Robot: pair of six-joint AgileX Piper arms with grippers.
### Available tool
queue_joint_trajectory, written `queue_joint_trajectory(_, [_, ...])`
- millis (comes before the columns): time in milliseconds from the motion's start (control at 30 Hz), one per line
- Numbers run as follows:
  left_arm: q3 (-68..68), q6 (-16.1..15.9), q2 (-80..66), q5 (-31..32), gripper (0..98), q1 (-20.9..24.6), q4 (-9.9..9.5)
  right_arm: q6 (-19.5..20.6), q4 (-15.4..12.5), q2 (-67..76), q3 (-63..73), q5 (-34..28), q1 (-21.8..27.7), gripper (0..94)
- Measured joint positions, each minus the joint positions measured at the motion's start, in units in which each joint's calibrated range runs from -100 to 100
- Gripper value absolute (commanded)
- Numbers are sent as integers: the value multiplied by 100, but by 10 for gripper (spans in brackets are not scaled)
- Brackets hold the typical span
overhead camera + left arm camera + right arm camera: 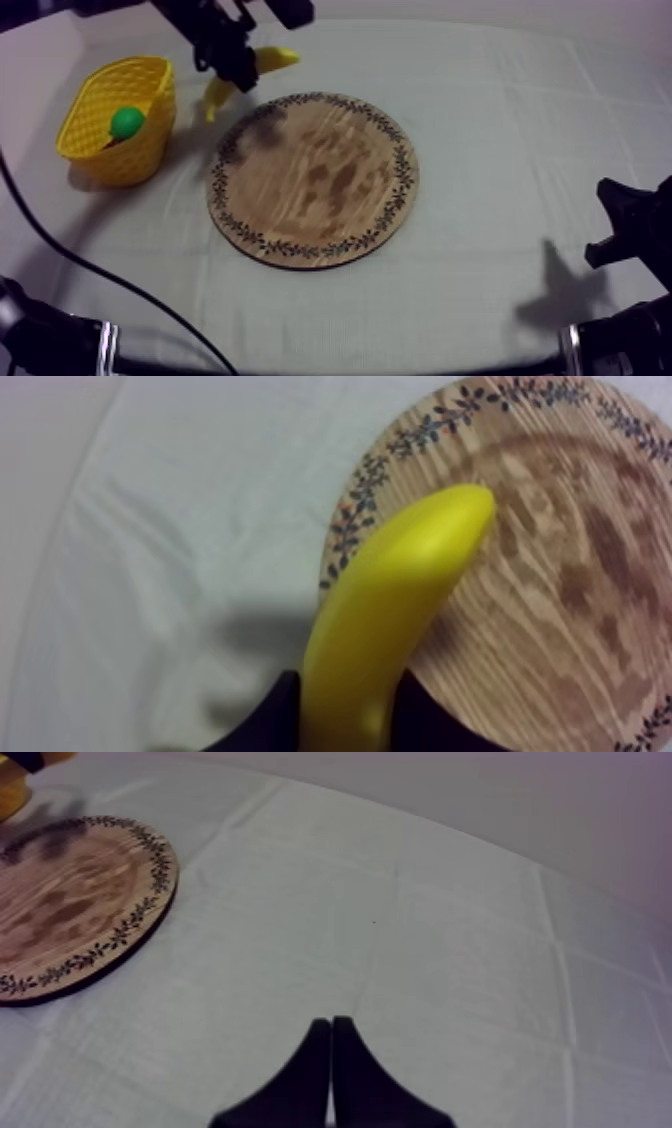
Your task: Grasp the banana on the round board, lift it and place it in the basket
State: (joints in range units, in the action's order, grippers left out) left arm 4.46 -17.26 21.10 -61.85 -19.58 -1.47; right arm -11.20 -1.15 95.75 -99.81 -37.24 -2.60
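My left gripper (pixel 236 70) is shut on the yellow banana (pixel 262 68), held in the air past the far left rim of the round wooden board (pixel 313 180). In the left wrist view the banana (pixel 390 616) rises from between my black fingers (pixel 270 721) and reaches over the board's patterned rim (pixel 352 526). The yellow basket (pixel 150 125) stands left of the board. My right gripper (pixel 331 1037) is shut on nothing, its fingers together as a narrow wedge over bare cloth, low at the table's right side (pixel 625 225).
A green round fruit (pixel 127 122) lies inside the basket. The board (pixel 70 902) has nothing on it. Bare cloth stretches right of the board and toward the front edge.
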Motion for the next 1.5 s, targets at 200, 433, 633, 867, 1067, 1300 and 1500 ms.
queue_joint_trajectory(200, [191, 368, -1089, -400, 225, 259, -91, 0, 0, 0, 0, 0, 0, 3])
queue_joint_trajectory(433, [53, 828, -2236, -1067, 215, 619, -189, 0, 0, 0, 0, 0, 0, 3])
queue_joint_trajectory(633, [-214, 1158, -2764, -1240, 210, 955, -341, 0, 0, 0, 0, 0, 0, 3])
queue_joint_trajectory(867, [-265, 1362, -2669, -1163, 208, 1344, -422, 0, 0, 0, 0, 0, 0, 3])
queue_joint_trajectory(1067, [5, 1465, -2422, -818, 200, 1577, -540, 0, 0, 0, 0, 0, 0, 3])
queue_joint_trajectory(1300, [476, 1468, -1972, -249, 189, 1818, -633, 0, 0, 0, 0, 0, 0, 3])
queue_joint_trajectory(1500, [580, 1409, -1499, 78, 177, 1979, -652, 0, 0, 0, 0, 0, 0, 3])
